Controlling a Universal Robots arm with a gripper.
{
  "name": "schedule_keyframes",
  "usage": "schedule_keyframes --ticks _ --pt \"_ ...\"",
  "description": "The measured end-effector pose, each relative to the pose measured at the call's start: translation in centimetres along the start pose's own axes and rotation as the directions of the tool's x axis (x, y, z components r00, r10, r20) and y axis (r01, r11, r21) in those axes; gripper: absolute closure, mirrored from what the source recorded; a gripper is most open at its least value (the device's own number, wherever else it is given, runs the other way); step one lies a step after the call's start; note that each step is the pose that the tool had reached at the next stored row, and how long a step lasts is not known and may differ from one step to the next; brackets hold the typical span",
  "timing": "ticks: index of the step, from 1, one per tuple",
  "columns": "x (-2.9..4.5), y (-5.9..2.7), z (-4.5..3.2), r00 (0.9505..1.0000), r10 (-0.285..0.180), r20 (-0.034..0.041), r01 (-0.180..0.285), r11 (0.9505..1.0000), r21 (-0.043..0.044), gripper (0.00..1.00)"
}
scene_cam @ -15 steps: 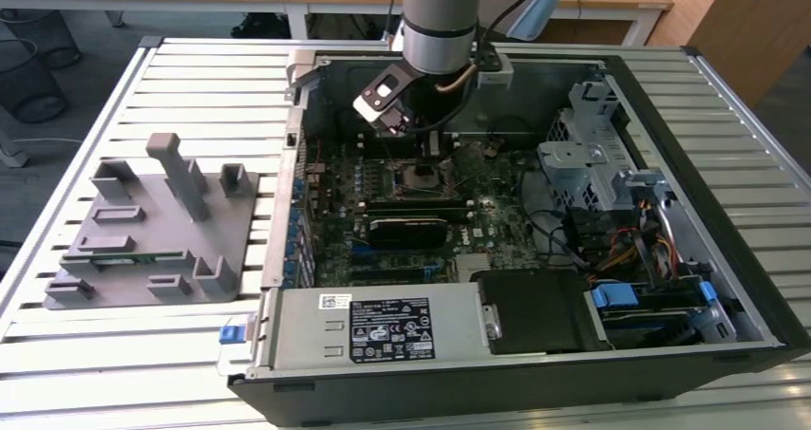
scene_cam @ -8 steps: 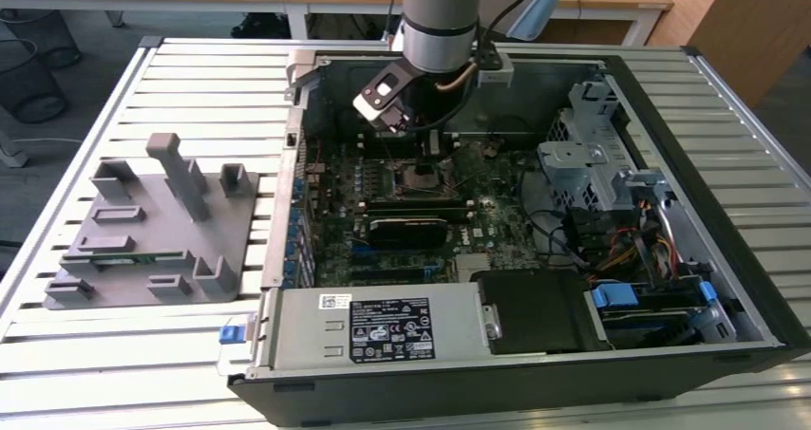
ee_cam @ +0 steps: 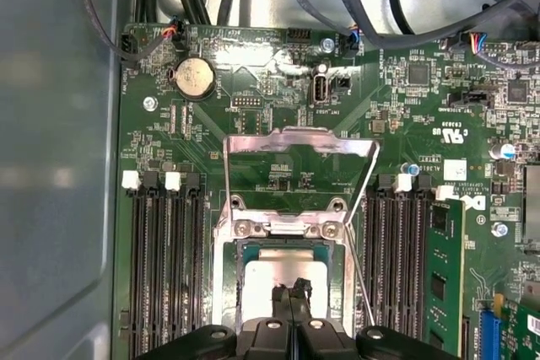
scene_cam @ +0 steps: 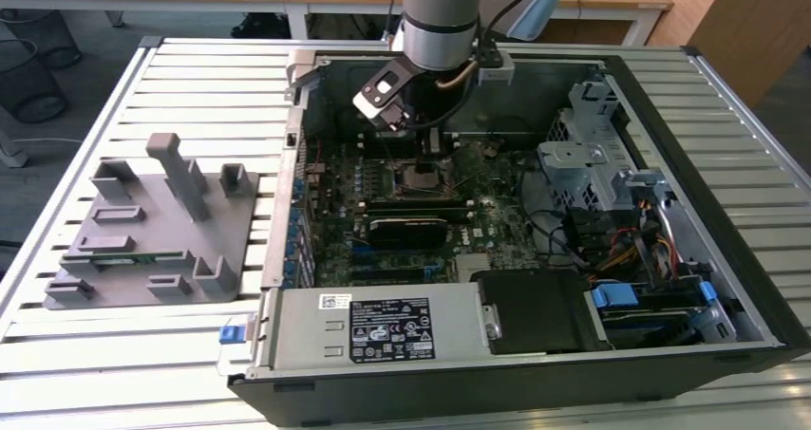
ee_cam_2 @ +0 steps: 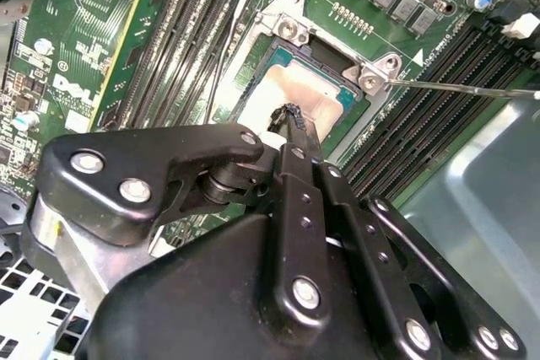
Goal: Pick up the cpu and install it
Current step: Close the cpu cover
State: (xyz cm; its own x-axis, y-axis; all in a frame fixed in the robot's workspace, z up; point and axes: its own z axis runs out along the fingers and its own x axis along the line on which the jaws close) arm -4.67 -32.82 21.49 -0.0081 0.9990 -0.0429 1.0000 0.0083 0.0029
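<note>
Two banks of memory slots flank the socket on the motherboard, and a green memory stick stands in the bank beside the socket's thin lever, which is swung clear. The socket's hinged metal plate is tipped up, leaving the opening free. The cpu lies flat inside the socket, silvery top up. The gripper hangs straight over it with its two black fingers pressed together and nothing clamped between them. In the second wrist view the tips sit right at the chip's metal top, though I cannot tell whether they touch it. Black cables loop above the board near a coin battery. In the exterior view the arm reaches down into the open computer case on the slatted table. A grey fixture tray sits at the exterior view's left, well apart from the case, with a thin green strip in one slot.
</note>
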Motion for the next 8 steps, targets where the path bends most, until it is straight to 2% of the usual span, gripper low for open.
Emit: schedule_keyframes --ticks 8 --pt "-0.01 0.0 -0.27 1.0 0.0 0.0001 0.0 1.0 -0.0003 0.89"
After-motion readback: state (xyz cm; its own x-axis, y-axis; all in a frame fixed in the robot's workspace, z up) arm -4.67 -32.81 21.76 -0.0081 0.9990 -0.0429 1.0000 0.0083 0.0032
